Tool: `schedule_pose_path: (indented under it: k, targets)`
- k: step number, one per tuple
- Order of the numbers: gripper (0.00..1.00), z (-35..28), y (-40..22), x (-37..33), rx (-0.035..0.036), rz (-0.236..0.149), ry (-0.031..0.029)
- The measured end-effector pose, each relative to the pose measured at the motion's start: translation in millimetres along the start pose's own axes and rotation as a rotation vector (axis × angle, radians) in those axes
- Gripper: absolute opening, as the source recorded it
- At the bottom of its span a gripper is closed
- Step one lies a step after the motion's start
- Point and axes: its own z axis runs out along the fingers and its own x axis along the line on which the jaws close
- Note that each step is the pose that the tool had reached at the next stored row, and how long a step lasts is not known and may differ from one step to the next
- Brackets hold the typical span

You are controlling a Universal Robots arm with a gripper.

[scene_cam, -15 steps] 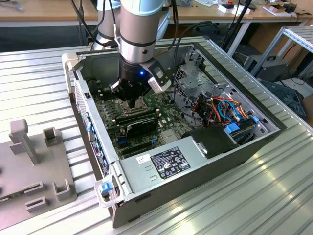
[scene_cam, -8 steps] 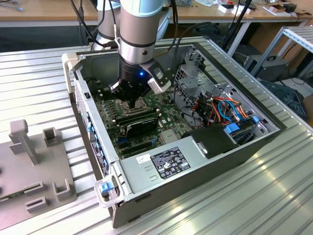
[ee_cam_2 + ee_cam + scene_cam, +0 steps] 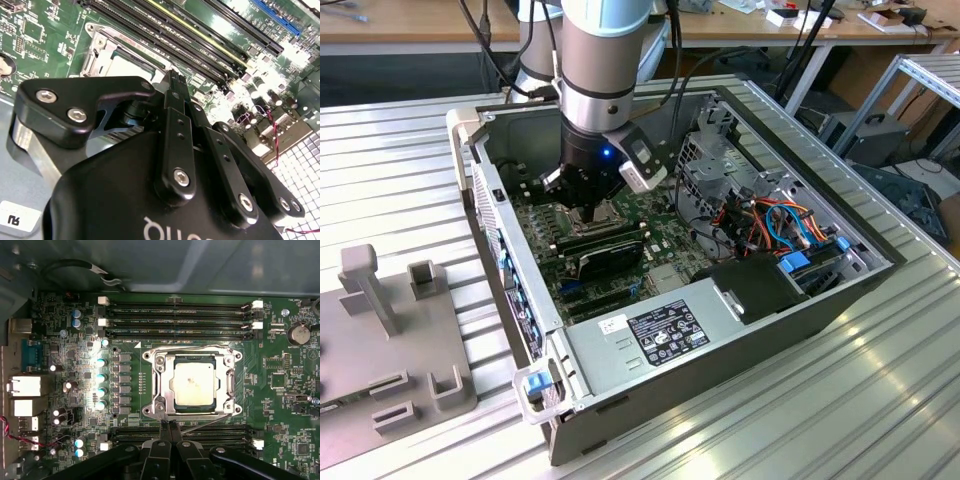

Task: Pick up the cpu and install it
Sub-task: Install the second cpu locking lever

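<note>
The cpu (image 3: 195, 384), a small square chip with a dull silver top, lies flat inside the metal-framed socket (image 3: 159, 385) on the green motherboard. My gripper (image 3: 169, 428) is shut with nothing between its fingers. Its tips are pressed together just off the socket's edge, over the wire lever beside the memory slots. In the second wrist view the black fingers (image 3: 173, 95) stand together above the socket frame (image 3: 102, 47). In the exterior view the gripper (image 3: 588, 207) reaches down into the open computer case (image 3: 510, 250), and its body covers part of the socket.
Rows of memory slots (image 3: 180, 320) flank the socket. A black card (image 3: 605, 238), a grey power-supply box (image 3: 655, 335), a metal drive cage (image 3: 720, 165) and loose coloured cables (image 3: 790, 225) crowd the case. A grey fixture (image 3: 390, 330) stands on the exterior view's left.
</note>
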Motion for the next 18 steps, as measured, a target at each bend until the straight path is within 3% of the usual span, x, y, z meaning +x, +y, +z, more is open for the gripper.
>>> schedule_pose_path:
  k: [11, 18]
  targets:
    - [0.11, 5.3, -0.2, 6.0, 0.0001, 0.000, 0.0000]
    - [0.11, 5.5, -0.3, 6.2, 0.0001, 0.000, 0.0000]
